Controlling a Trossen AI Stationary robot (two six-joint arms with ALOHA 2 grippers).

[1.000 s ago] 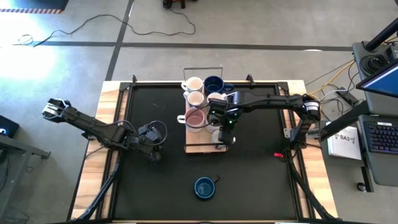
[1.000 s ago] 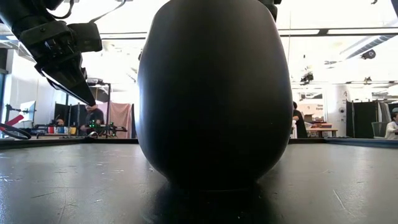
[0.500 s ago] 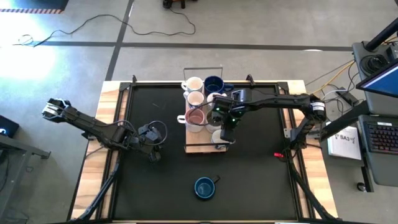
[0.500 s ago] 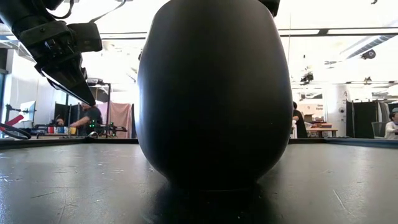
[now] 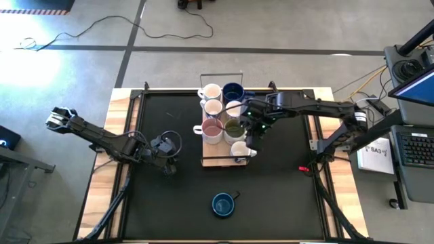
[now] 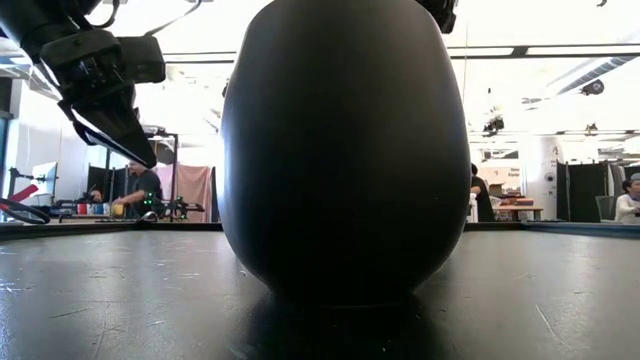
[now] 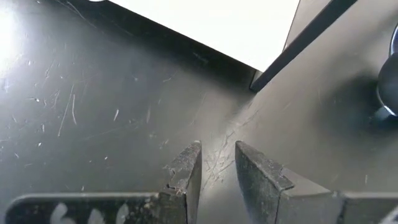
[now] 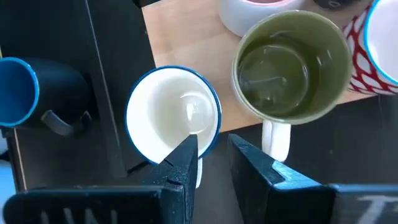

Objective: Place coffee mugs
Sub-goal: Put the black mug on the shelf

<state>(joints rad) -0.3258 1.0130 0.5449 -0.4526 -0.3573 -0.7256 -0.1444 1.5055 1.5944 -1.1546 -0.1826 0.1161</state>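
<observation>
Right end effector (image 8: pixel 211 152) fingers slightly apart, empty, above white mug (image 8: pixel 173 118); blue mug (image 6: pixel 345 150) blocks low view.

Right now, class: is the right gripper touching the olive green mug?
Apart. In the right wrist view the right gripper is empty, its fingers slightly parted, and the olive green mug sits beyond the fingertips with tray wood showing between them.

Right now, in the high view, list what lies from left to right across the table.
Left hand → pink-lined mug → blue mug → olive mug → right hand, above the tray's right edge.
</observation>
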